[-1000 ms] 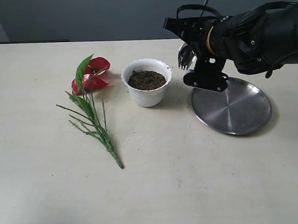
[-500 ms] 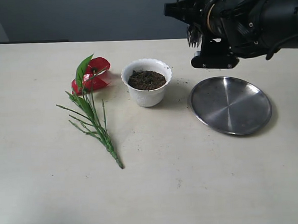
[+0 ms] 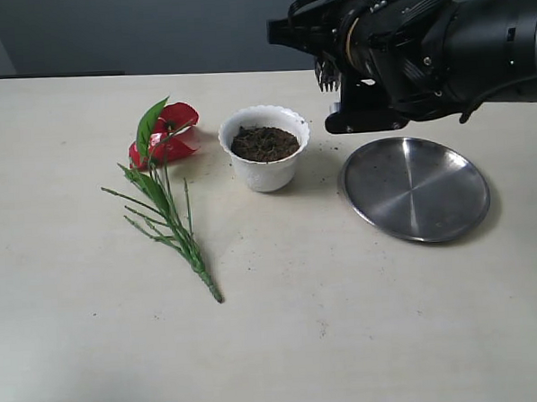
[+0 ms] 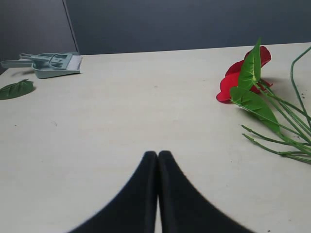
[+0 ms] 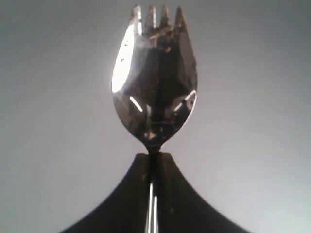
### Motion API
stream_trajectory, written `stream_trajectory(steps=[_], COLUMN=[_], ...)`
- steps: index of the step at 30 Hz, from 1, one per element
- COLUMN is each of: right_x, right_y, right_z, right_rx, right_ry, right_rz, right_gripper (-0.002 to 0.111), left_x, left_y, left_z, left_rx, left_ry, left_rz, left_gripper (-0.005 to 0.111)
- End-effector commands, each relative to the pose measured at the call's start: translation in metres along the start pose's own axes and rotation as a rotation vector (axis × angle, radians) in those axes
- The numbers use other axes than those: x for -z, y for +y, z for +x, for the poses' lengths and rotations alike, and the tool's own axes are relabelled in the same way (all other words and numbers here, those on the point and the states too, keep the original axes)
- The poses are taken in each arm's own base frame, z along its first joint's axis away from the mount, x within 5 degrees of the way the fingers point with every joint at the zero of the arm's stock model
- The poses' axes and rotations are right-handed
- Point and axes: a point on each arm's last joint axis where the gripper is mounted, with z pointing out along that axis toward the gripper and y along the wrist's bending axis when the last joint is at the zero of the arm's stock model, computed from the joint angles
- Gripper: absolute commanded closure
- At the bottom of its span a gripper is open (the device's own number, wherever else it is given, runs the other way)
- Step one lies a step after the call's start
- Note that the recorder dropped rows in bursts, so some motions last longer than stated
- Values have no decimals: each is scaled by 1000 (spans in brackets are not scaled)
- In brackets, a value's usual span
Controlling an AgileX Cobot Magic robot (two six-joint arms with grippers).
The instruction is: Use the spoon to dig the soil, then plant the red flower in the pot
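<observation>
The white scalloped pot [image 3: 264, 158] stands mid-table, filled with dark soil [image 3: 264, 143]. Left of it lies the red flower [image 3: 168, 134] with green leaves and long stems; it also shows in the left wrist view, red flower [image 4: 239, 77]. My right gripper [image 3: 339, 94] hangs in the air to the upper right of the pot, shut on the handle of the spoon [image 5: 154, 82], whose pronged silver head [image 3: 326, 70] sticks out with bits of soil on it. In its own view the right gripper [image 5: 154, 158] has a plain grey backdrop behind it. My left gripper [image 4: 157, 154] is shut and empty, low over bare table.
A round steel plate [image 3: 416, 188] lies right of the pot, under the right arm. A green dustpan with brush [image 4: 51, 64] and a loose leaf [image 4: 16, 89] lie far off in the left wrist view. Soil crumbs dot the table by the pot.
My right gripper, already in the air with the spoon, has risen a little and shifted left toward the pot. The left gripper, pot and flower have not moved.
</observation>
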Motion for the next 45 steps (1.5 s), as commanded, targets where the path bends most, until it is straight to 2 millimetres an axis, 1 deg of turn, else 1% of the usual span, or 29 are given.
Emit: stream_trajectory(steps=[1,14,18,20,22,23,26,28,31,34,36,38,42,45], right_x=[0,0,-8,-15,-24,-30,-37,-50,-62,-70,-73,-74,-74,-76], right_y=[1,-4,-2,-3,-6,-9,-19,-29,-45,-61,-68,-71,-69,-69], right_z=[3,0,-8,-17,-20,-17,-12,-17,-24,-32,-36,-40,-40,-42], right_rx=[21,40,55,69,71,66,44,31,37,-7,-4,1,-3,-40], right_ry=[21,-5,-12,-32,-34,-18,5,-1,-6,-8,-5,-7,1,-2], right_rz=[-23,33,-15,-30,-41,-56,-50,-36,-18,2,4,-1,-18,-21], right_gripper=[109,109,109,109,109,109,109,109,109,109,109,109,109,109], left_x=[0,0,0,0,0,0,0,0,0,0,0,0,0,0], left_y=[0,0,0,0,0,0,0,0,0,0,0,0,0,0], left_z=[1,1,1,1,1,1,1,1,1,1,1,1,1,1], left_rx=[-6,-6,-6,-6,-6,-6,-6,-6,-6,-6,-6,-6,-6,-6], left_ry=[-7,-7,-7,-7,-7,-7,-7,-7,-7,-7,-7,-7,-7,-7], left_rz=[-2,-2,-2,-2,-2,-2,-2,-2,-2,-2,-2,-2,-2,-2], left_gripper=[106,106,106,106,106,106,106,106,106,106,106,106,106,106])
